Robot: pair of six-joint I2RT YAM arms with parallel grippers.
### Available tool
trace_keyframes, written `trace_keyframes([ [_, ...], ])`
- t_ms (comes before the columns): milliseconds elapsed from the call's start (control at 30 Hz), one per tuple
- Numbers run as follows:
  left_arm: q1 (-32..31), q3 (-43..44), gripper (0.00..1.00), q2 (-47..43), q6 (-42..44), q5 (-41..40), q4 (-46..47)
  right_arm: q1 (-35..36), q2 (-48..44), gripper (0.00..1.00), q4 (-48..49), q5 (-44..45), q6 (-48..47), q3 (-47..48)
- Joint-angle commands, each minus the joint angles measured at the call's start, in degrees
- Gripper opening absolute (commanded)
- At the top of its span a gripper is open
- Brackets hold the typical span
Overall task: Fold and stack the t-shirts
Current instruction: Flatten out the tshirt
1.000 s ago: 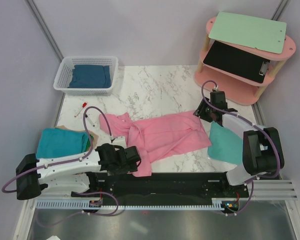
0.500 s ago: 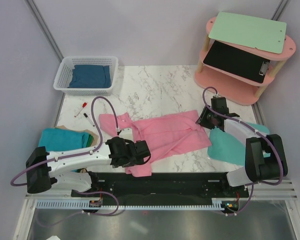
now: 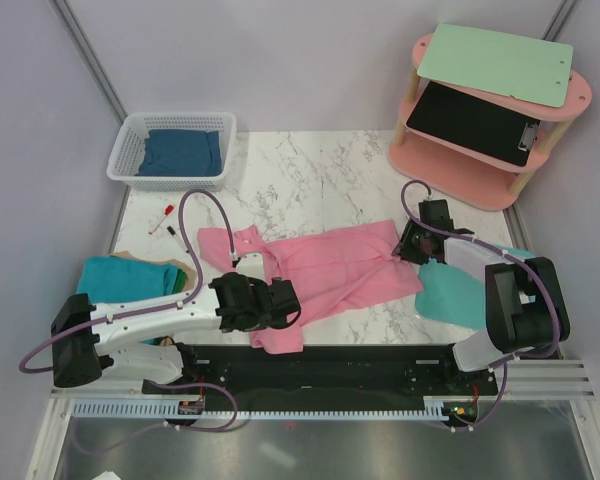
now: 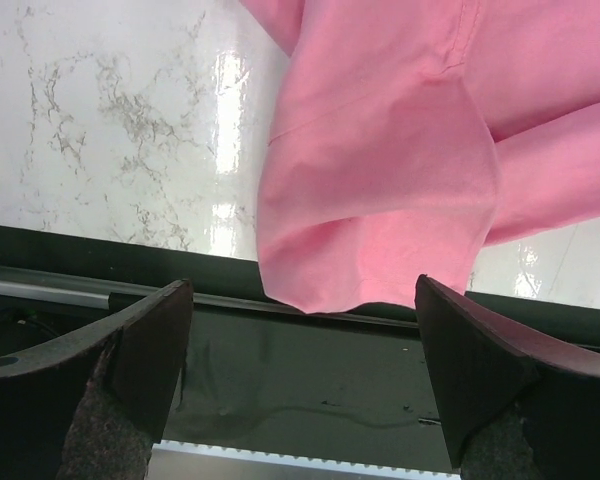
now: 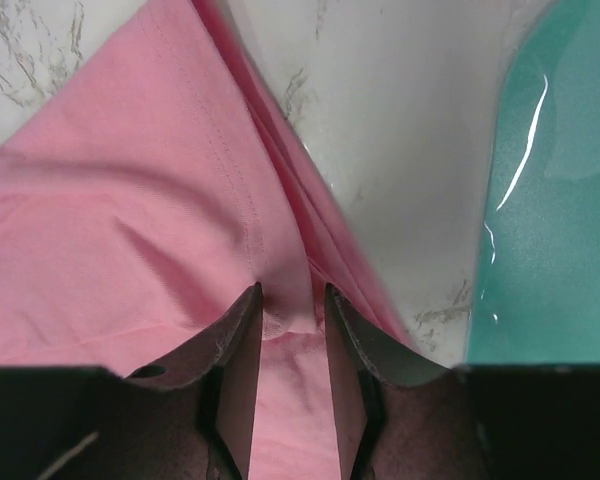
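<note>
The pink t-shirt [image 3: 330, 265] lies spread across the middle of the marble table [image 3: 320, 180]. One sleeve [image 4: 380, 200] hangs over the near edge. My left gripper [image 3: 285, 300] hovers open at that sleeve, and its fingers [image 4: 140, 350] stand wide apart with nothing between them. At the shirt's right edge my right gripper [image 3: 410, 245] is closing on a fold of pink cloth [image 5: 290, 290]. A folded teal t-shirt [image 3: 125, 280] rests at the near left. The dark blue t-shirt [image 3: 180, 152] lies in the basket.
The white basket [image 3: 125, 165] stands at the back left, with a red-capped marker [image 3: 165, 215] in front of it. A pink shelf [image 3: 480, 160] holding clipboards fills the back right. A glossy teal packet [image 3: 470, 290] lies at the near right, beside my right arm.
My left gripper rose, opened wider and let go of the bunched sleeve. The shirt lies much as before. The right gripper came nearer and is closing on the shirt's right edge.
</note>
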Motion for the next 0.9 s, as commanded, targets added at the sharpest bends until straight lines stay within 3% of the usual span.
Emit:
trace_keyframes([
  [0, -0.5, 1.9, 0.98, -1.0, 0.3, -3.0, -1.4, -0.2, 1.3, 0.36, 3.5, 0.3, -0.1, -1.4],
  [67, -0.5, 1.8, 0.98, -1.1, 0.3, -3.0, -1.5, -0.2, 1.7, 0.29, 5.1, -0.8, 0.2, -1.6],
  [100, -0.5, 1.8, 0.98, -1.1, 0.3, -3.2, -1.6, -0.3, 1.8, 0.18, 5.4, -1.2, 0.4, -1.8],
  [200, -0.6, 1.6, 0.98, -1.0, 0.0, -3.5, -2.0, -0.3, 0.6, 0.00, 6.1, -1.9, 1.1, -2.0],
  [400, -0.5, 3.3, 1.00, -1.0, 0.0, -7.2, -2.7, -0.3, -7.7, 0.00, 2.6, -0.1, 0.7, 0.7],
  [600, 2.0, 12.0, 1.00, 4.6, 4.4, -15.2, -2.1, -0.3, -11.8, 0.00, -1.7, 2.0, -0.6, 6.4],
  [867, 13.4, 21.1, 1.00, 19.5, 25.2, -8.3, 9.6, -0.2, -10.4, 0.00, -1.9, 0.9, -0.2, 9.7],
])
